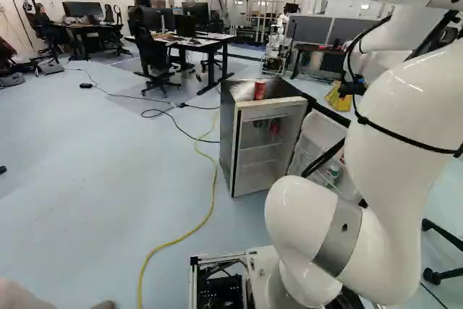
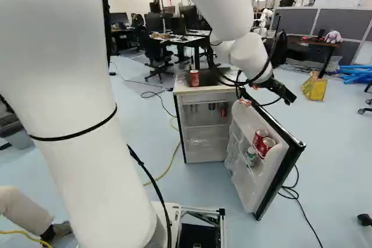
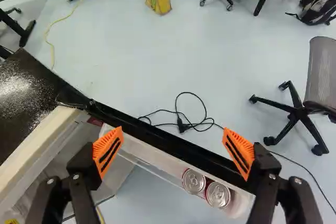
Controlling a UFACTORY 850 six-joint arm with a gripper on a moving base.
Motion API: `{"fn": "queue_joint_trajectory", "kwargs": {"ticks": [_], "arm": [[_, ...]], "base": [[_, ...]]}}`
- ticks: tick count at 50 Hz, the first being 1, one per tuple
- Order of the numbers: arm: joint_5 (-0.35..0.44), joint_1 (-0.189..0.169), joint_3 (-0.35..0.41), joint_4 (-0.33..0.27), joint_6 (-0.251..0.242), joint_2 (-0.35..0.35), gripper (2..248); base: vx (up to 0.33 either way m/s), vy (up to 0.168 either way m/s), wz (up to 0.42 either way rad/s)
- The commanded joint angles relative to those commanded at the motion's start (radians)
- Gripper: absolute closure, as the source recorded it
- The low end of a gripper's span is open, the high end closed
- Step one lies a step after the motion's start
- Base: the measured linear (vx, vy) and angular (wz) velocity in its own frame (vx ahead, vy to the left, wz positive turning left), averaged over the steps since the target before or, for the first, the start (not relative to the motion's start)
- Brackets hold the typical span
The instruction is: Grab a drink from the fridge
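Note:
My gripper (image 2: 285, 93) hangs above the open fridge door (image 2: 276, 169). In the wrist view the gripper (image 3: 174, 145) stands wide open, holding nothing; the door's dark top edge (image 3: 157, 141) runs across below its fingers. Two cans, one (image 3: 194, 181) beside the other (image 3: 218, 194), show their silver tops in the door shelf, lower than the fingers. The right base view shows them as red cans (image 2: 260, 138) (image 2: 267, 145), near a green-and-white can (image 2: 251, 155). Inside the fridge (image 1: 228, 142) are a red can (image 1: 274, 127) and a darker can (image 2: 211, 106). Another red can (image 1: 260, 90) stands on top.
A yellow cable (image 1: 199, 226) and black cables (image 3: 194, 124) lie on the floor. Beyond the fridge are desks (image 1: 206, 43), office chairs (image 1: 153, 59), a yellow bag (image 2: 314, 87) and another robot (image 1: 277, 37). An office chair (image 3: 299, 111) stands past the door's outer side.

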Motion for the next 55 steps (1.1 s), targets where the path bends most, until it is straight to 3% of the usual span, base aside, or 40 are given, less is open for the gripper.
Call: {"fn": "queue_joint_trajectory", "kwargs": {"ticks": [55], "arm": [[-0.224,-0.117,-0.214,0.000,0.000,-0.185,3]], "base": [[0.000,0.000,0.000]]}}
